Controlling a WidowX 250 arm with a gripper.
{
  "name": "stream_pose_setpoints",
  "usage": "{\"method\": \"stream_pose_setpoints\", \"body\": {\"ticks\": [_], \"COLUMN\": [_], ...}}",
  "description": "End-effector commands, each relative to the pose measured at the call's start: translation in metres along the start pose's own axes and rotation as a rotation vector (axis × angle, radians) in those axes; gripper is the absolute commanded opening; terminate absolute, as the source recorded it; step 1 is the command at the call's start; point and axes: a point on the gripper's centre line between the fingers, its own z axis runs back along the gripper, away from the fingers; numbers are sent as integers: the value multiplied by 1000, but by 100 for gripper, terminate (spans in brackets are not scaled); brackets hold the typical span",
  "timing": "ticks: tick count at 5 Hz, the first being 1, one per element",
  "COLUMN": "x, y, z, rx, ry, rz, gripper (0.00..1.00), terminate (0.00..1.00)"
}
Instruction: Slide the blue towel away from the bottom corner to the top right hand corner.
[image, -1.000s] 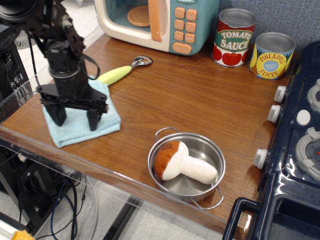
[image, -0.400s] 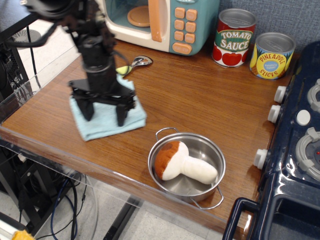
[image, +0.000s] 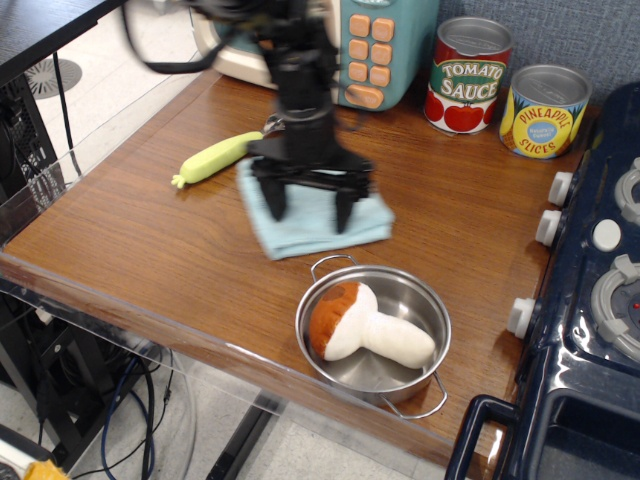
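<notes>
The blue towel (image: 315, 218) has slid from near the table's (image: 150, 260) front-left edge toward the middle, now just above the steel pot (image: 373, 331). The pincer (image: 310, 205) came along, fingers spread and pressing down on the cloth. The spoon's yellow-green handle (image: 215, 158), earlier partly hidden, lies exposed. Cans read "TOMATO SAUCE" (image: 470, 76) and "PINEAPPLE SLICES" (image: 543, 112). The towel looks fuzzy; a plush mushroom (image: 365, 328) lies in the shiny pot.
</notes>
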Motion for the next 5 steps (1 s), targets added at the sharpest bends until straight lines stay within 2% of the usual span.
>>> {"method": "stream_pose_setpoints", "body": {"ticks": [1, 2, 3, 4, 5], "x": [28, 43, 52, 50, 46], "y": [-65, -80, -81, -81, -85], "z": [13, 10, 10, 15, 36], "rx": [-66, -93, -99, -99, -111], "ry": [-28, -17, 1, -5, -34], "rz": [-117, -135, -123, -132, -143], "gripper": [100, 100, 100, 100, 100], "terminate": [0, 0, 0, 0, 0]}}
